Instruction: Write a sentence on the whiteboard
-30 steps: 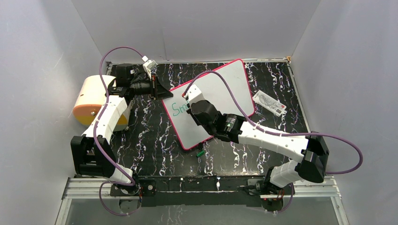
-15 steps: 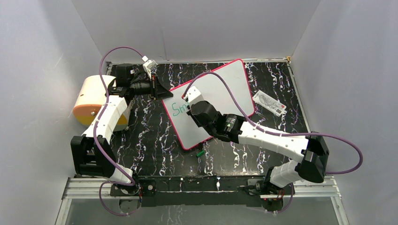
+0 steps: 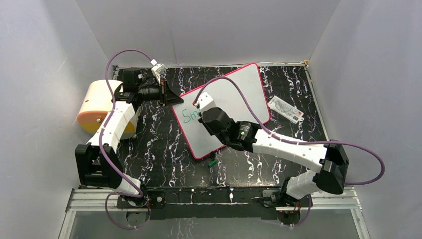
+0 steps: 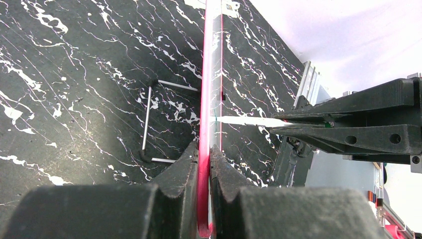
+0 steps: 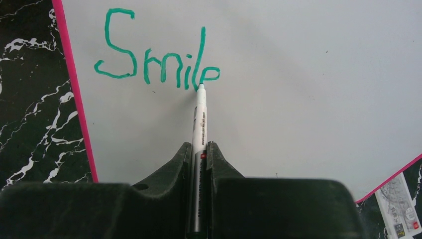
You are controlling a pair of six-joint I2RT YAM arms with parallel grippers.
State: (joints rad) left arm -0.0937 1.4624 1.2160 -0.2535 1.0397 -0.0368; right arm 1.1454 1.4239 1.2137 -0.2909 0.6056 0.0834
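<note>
From above, we see the whiteboard (image 3: 239, 89) lying askew near the middle of the dark, white-veined bench (image 3: 159, 144). It is a flat white slab with rounded corners and a thin pink-red rim. The left gripper (image 3: 171, 101) meets its far-left edge. The right gripper (image 3: 201, 110) hangs over its left part and hides most of the sentence (image 3: 189, 116). A small green cap (image 3: 212, 163) lies just near of the board, and a white packet (image 3: 285, 110) lies to its right.

The left wrist view shows the board edge-on. The left gripper is clamped on the pink rim from both sides. The marker (image 4: 249, 121), pale and slim, reaches in from the right to touch the writing face. A thin wire stand (image 4: 148, 124) lies on the bench on the other side of the board.

In the right wrist view, the right gripper pinches the marker's barrel. Its tip rests on the smooth, glossy surface at the foot of the "e" in teal "Smile".

We judge the first word all but done — the writing step is under way, with most of the sentence to come. The next move calls for a small curve to finish the "e", then a lift and a shift along the line, with light, even pressure while the left gripper keeps the board from sliding.
</note>
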